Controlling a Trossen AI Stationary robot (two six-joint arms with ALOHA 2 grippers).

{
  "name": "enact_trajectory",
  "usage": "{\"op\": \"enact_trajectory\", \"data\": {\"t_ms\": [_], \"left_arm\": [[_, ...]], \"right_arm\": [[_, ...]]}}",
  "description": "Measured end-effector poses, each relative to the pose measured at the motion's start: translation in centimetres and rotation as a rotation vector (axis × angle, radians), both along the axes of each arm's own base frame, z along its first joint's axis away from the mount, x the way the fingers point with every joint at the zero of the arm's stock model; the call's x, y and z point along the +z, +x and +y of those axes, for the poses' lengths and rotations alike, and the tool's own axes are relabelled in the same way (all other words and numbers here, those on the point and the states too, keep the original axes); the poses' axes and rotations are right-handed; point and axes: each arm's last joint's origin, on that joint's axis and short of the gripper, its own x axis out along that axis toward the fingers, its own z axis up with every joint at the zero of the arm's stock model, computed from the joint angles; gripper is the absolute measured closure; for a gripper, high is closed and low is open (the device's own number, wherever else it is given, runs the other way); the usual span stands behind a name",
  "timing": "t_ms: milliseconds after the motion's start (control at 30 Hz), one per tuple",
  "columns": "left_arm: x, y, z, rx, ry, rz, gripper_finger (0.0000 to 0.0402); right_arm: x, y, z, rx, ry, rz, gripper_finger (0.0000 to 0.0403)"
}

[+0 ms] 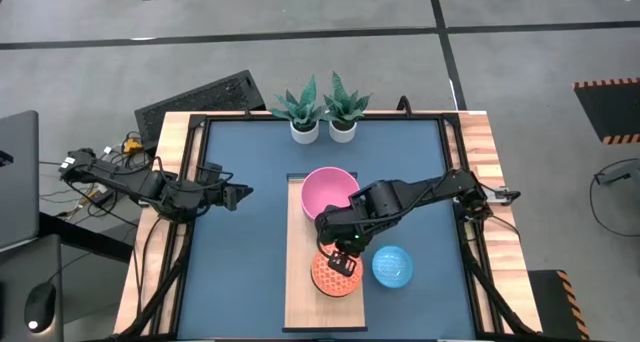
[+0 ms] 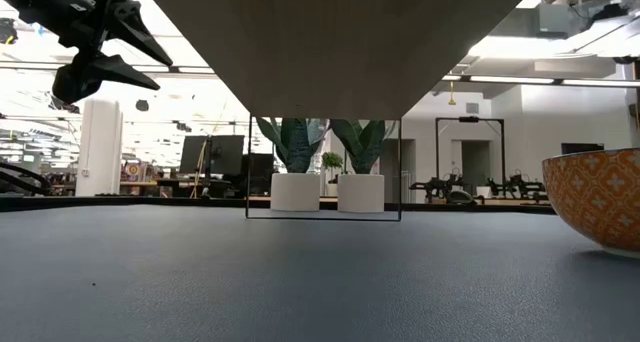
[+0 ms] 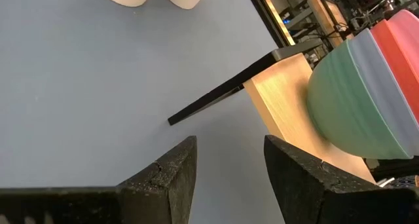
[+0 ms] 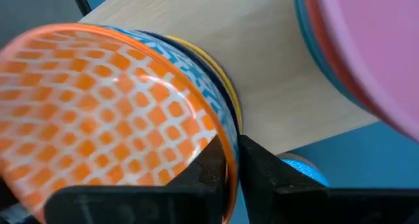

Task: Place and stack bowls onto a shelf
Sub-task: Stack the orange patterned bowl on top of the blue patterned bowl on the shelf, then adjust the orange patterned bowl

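The light wood shelf (image 1: 300,302) lies down the table's middle. A pink bowl (image 1: 328,192) sits on its far part, nested in a blue bowl and a teal bowl (image 3: 347,99). At the near end sits an orange-red patterned bowl (image 1: 335,275), with a blue-patterned band (image 4: 209,80) and a yellow rim showing under it. My right gripper (image 1: 341,250) is shut on that bowl. A small bowl with a blue inside (image 1: 392,266) stands on the table right of the shelf. My left gripper (image 3: 229,178) hovers open over the table, left of the shelf. My right gripper holds the orange-red bowl by its rim (image 4: 222,142), on the far side of the bowl. One finger is inside the bowl and one outside. The fingers come slanting down from the far right. The bowl sits over the smaller bowls on the shelf; I cannot tell whether it is lifted.
Two white plant pots (image 1: 322,130) stand at the table's far edge. The shelf is raised on a thin dark frame (image 2: 324,214); its underside (image 2: 330,42) shows from table height. A patterned orange-yellow bowl (image 2: 600,197) stands on the tabletop at the right. A wooden border (image 1: 170,182) rims the table.
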Motion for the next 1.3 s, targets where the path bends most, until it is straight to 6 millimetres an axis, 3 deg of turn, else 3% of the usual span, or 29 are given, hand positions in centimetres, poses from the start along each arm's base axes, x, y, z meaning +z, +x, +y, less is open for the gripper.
{"op": "enact_trajectory", "data": {"t_ms": [267,800,1000,1200,1300], "left_arm": [[0.0,0.0,0.0,0.000,0.000,0.000,0.0236],[0.0,0.0,0.0,0.001,0.010,0.003,0.0236],[0.0,0.0,0.0,0.001,0.010,0.003,0.0236],[0.0,0.0,0.0,-0.007,0.005,0.005,0.0236],[0.0,0.0,0.0,-0.007,0.005,0.005,0.0236]], "right_arm": [[0.0,0.1,-0.3,0.018,0.022,0.003,0.0276],[1.9,-0.8,-1.8,0.008,0.028,-0.056,0.0269],[2.5,-0.6,-1.4,0.009,0.021,-0.139,0.0303],[2.5,-0.6,-1.3,0.000,-0.008,-0.156,0.0379],[2.5,-0.5,-1.4,-0.005,-0.029,-0.165,0.0385]]}}
